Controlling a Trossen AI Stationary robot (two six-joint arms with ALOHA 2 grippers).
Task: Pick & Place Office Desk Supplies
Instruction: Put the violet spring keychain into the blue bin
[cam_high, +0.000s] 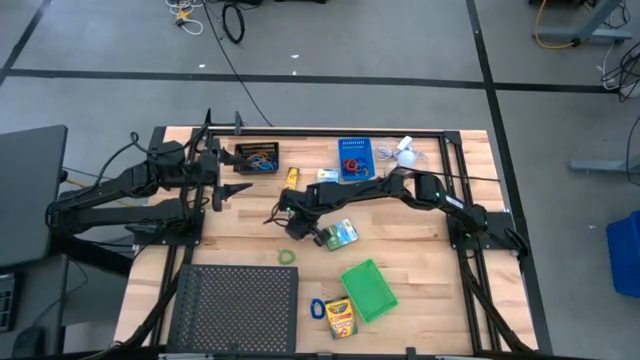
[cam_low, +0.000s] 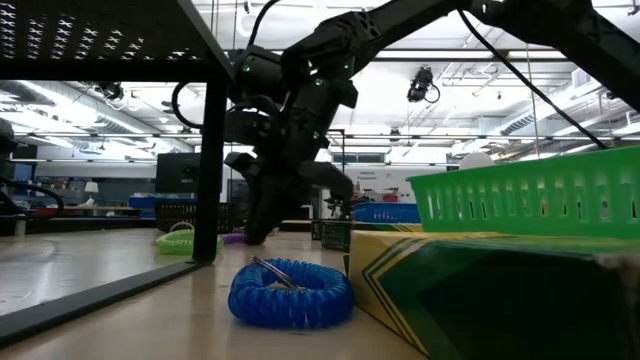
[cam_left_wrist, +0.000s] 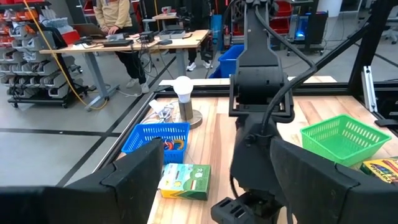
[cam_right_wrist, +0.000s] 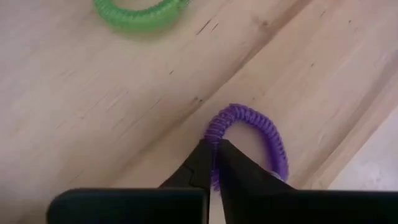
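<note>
On the wooden table (cam_high: 420, 255), the right end effector (cam_right_wrist: 214, 163) pinches a purple loop (cam_right_wrist: 264, 134), a green loop (cam_right_wrist: 140, 14) nearby.

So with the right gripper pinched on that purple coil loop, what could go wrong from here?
1. The right gripper is shut on only one thin edge of the purple loop; the springy coil could slip out or stretch when lifted.
2. The fingertips sit right down at the wooden table, so they might scrape it.
3. The green loop lies close by; a sideways move could drag it along.
</note>
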